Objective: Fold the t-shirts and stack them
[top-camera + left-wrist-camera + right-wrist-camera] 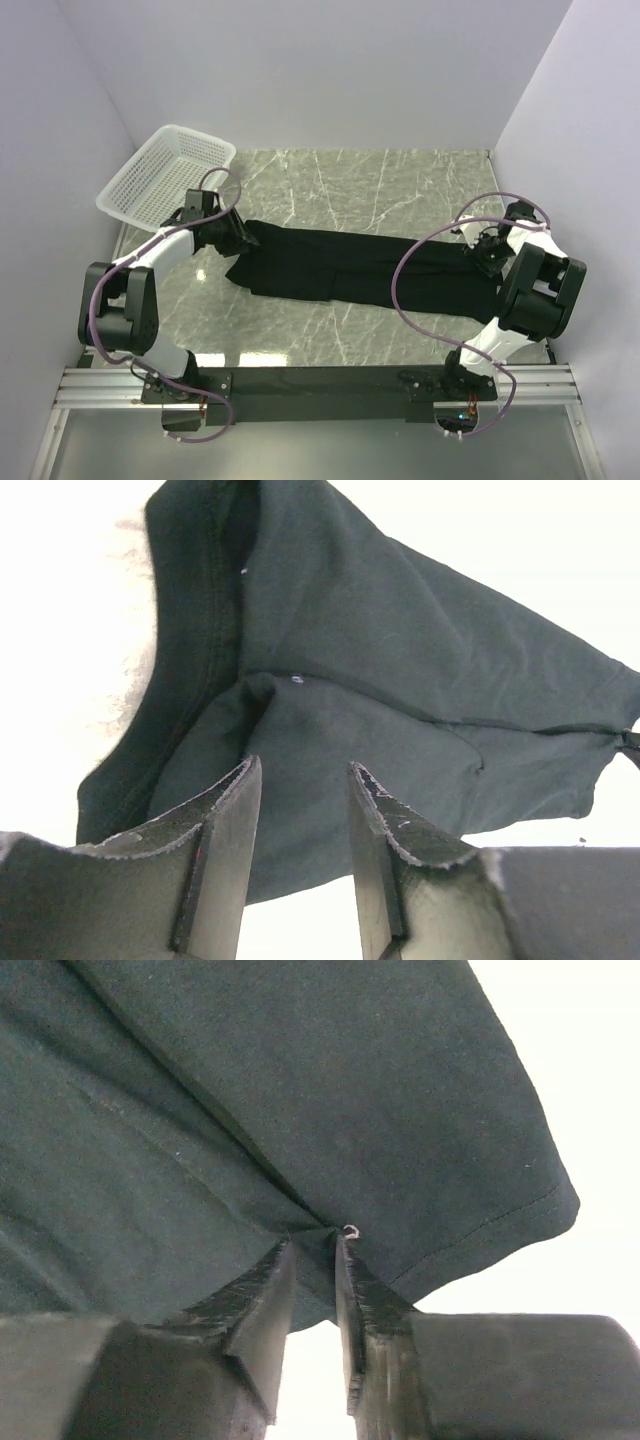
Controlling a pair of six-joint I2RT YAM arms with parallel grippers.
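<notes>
We see the t-shirt (350, 268) lying left to right across mid-frame on the table (400, 180), one end at each arm. Our right end effector (316, 1240) is closing on its edge; the left end effector (302, 772) stands open astride the other end.

A black t-shirt (340, 268) lies stretched out on the marble table (380, 180), running long from left to right. The left gripper (234, 236) is at its left end and the right gripper (484, 250) at its right end; how their jaws stand cannot be made out from above. A white basket (165, 175) sits at the far left corner, just behind the left arm. Purple cables (394, 285) loop over both arms
</notes>
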